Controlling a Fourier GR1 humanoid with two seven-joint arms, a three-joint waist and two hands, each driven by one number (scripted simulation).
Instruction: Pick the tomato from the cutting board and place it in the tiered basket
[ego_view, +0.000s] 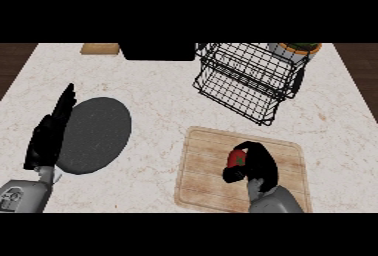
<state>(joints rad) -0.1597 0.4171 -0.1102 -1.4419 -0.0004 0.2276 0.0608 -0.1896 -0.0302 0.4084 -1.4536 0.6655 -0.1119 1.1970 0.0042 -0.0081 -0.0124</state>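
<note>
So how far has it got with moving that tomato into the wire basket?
Done so far: the right hand has reached the tomato and curls round it. In hand: the grasp itself, with the tomato not visibly clear of the cutting board. Left to do: lift it, carry it up to the tiered basket beyond the board, and set it inside. The left hand rests open at the left, beside a dark round plate.

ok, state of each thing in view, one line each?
tomato: on the board, right robot hand curled round it
right robot hand: shut on tomato
left robot hand: open, resting at left
board: flat on counter
basket: holds nothing visible, behind the board
</note>
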